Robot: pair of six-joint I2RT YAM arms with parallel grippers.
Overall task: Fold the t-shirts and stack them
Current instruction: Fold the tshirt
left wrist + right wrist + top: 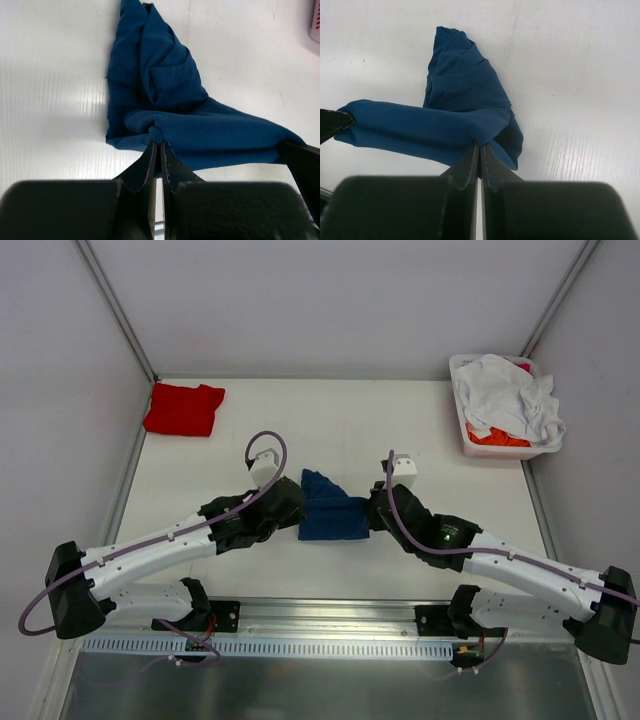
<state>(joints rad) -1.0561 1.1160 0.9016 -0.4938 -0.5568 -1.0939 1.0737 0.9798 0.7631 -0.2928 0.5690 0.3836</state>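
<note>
The navy blue t-shirt (pixel 330 512) is held up crumpled above the white table (pixel 400 430), near the front edge and roughly midway between the two arms, bunched into a rough triangle whose peak points away from the arm bases. The left gripper (pixel 156 146) meets it from the shirt's left side. In the left wrist view its two dark fingers are pressed together on a small pucker of blue cloth at the near lower edge of the shirt, so it is clamped on the shirt. The right gripper (pixel 479 146) comes in from the opposite side, and its fingers are likewise pinched together on a fold at the near edge of the cloth. Between the two pinch points a thick rolled band of fabric runs across, and the rest of the shirt trails behind and below it in twisted folds. Each wrist view shows the tip of the other gripper at the far end of that band, so the two grips sit at opposite ends of the shirt's near edge. A folded red t-shirt (pixel 183 408) lies flat at the far left corner of the table, well apart from both arms. At the far right a pale basket (pixel 495 452) holds a rumpled white t-shirt (pixel 510 395) heaped over an orange one (pixel 497 437).
</note>
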